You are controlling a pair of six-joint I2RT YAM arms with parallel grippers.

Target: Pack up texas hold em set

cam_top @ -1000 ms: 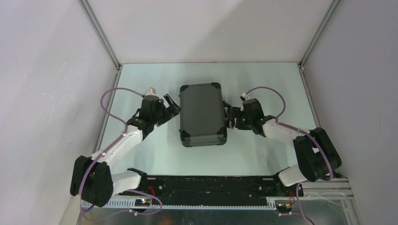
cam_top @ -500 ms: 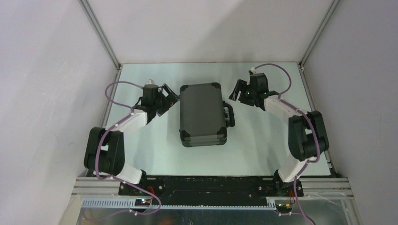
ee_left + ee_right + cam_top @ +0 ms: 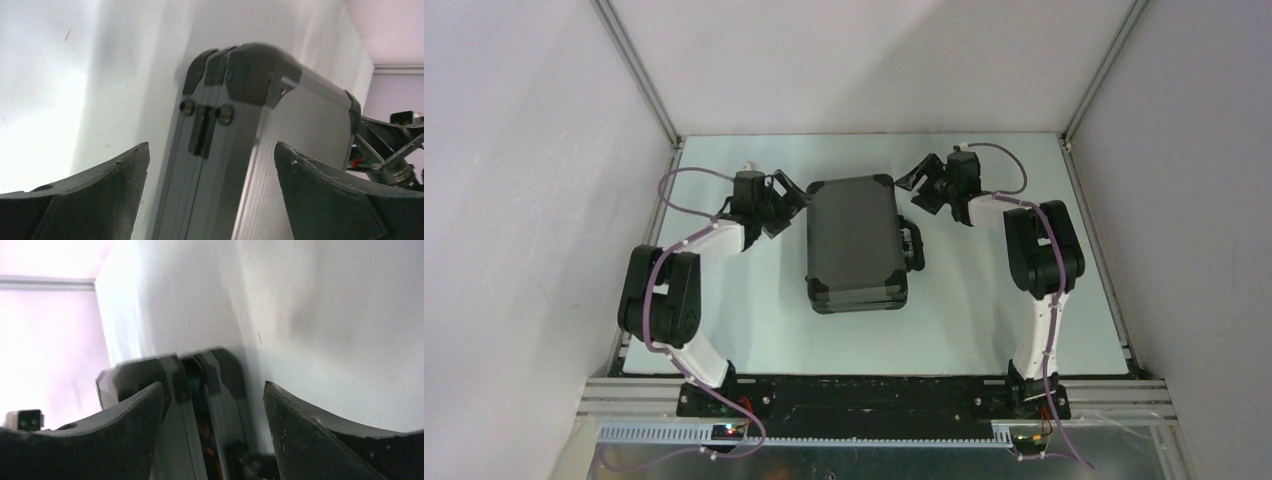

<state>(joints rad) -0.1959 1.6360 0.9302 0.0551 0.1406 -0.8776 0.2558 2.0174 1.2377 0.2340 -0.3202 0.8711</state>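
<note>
- The small black hard briefcase with ribbed panels and black corner caps (image 3: pixel 856 240) lies flat, lid down, in the middle of the pale surface (image 3: pixel 984 320). No chips, decks or discs show outside it.
- Its long axis runs from the near edge toward the far wall. The handle (image 3: pixel 914 245) juts from the long right-hand side.
- The left jaws are spread about as wide as they go and hold nothing. They sit just beside the far-left corner, and the left wrist view frames that corner cap (image 3: pixel 250 70) and the lid seam between them.
- The right jaws also stand well apart and empty, just off the far-right corner (image 3: pixel 220 372), looking along the seam.
- So the case lies between the two pairs — inward from each, at its far end — and neither is clearly nearer. The handle, though, is on the right jaws' side (a short way nearer along that edge).
- Whether the latches are fastened cannot be told.
</note>
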